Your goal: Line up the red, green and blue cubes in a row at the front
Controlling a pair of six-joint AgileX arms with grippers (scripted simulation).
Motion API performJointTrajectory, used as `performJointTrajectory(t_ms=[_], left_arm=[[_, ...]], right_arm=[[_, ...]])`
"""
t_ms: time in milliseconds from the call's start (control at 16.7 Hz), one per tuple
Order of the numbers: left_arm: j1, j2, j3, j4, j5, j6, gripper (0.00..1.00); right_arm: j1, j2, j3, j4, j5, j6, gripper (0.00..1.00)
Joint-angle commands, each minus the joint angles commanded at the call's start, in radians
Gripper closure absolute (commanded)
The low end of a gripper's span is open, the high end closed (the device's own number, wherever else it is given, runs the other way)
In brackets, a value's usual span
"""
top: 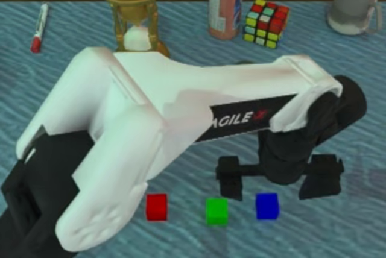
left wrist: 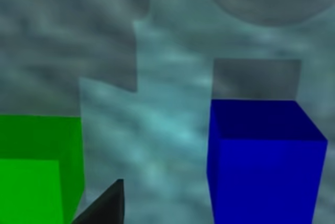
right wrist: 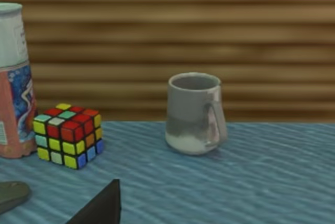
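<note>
Here the left arm point(top: 151, 125) fills most of the top view, stretching from the lower left of the frame toward the right of centre. Its left gripper point(top: 278, 179) hangs spread wide, fingers apart, just above the blue cube point(top: 266, 205) and holding nothing. The right arm does not show in the top view, so the state of its gripper cannot be told.

Along the upper edge of the frame stand an hourglass point(top: 134, 11), a can point(top: 226, 2), a grey mug point(top: 357, 5) at the upper right, and a puzzle cube point(top: 266, 23) beside the can. A red marker point(top: 39, 27) lies at the upper left.

Along the lower edge the red cube point(top: 157, 207), green cube point(top: 217, 211) and blue cube sit in a row, apart from one another, red leftmost, blue rightmost.
</note>
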State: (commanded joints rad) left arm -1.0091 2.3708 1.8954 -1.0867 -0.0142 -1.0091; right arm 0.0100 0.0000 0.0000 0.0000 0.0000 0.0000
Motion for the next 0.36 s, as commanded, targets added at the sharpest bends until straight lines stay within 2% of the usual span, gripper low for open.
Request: performJointTrajectory(t_ms=[180,360], left_arm=[[0.007,-0.028,0.075,-0.115,0.000,-0.002,0.00],[0.011,-0.047,0.111,-0.159,-0.001,0.000,0.00]], right_arm=[[0.000,0.000,0.000,0.000,0.000,0.000,0.00],[0.000,0.000,0.000,0.000,0.000,0.000,0.00]])
